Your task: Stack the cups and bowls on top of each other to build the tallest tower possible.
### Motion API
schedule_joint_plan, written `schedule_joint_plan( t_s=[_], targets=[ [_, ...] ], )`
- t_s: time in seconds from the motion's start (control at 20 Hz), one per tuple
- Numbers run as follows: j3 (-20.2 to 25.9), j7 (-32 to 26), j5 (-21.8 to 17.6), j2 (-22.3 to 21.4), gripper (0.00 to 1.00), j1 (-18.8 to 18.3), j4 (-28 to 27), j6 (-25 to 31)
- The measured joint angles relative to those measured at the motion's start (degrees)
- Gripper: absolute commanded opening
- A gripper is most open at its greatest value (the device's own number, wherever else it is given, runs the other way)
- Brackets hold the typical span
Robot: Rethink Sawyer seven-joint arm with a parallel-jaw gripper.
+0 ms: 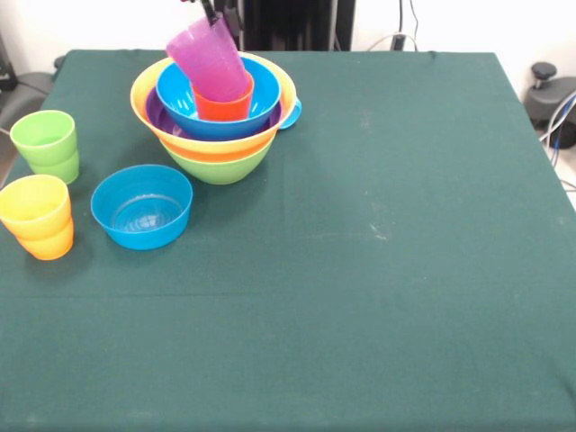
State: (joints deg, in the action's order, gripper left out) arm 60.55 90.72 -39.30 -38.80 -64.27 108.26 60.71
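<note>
Barely seen: gripper (213,13) cut off at top, above tilted purple cup (209,59).

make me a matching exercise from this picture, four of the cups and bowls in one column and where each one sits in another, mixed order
Things:
1. purple cup
2. green cup
3. small blue bowl
4. lime green bowl

Places:
A. alone on the cloth, in front of the pile
B. at the bottom of the pile of bowls
C. tilted on the orange cup inside the pile
D. near the table's left edge, behind the yellow cup

Pairs: 1-C, 2-D, 3-A, 4-B
</note>
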Motion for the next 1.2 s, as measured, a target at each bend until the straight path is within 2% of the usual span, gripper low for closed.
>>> schedule_joint_plan(
  t_s=[0.2,0.45,0.8,1.2],
  targets=[
    [0.46,0.00,0.24,-0.05,1.00,-0.51,0.22,-0.21],
    [1.41,0.00,0.75,-0.47,1.00,-2.90,0.75,-2.03],
    [2.00,0.00,1.33,-2.84,1.00,-3.50,0.81,-2.80],
    [3.74,0.00,5.54,-7.62,1.00,-2.69,0.83,-2.79]
  ],
)
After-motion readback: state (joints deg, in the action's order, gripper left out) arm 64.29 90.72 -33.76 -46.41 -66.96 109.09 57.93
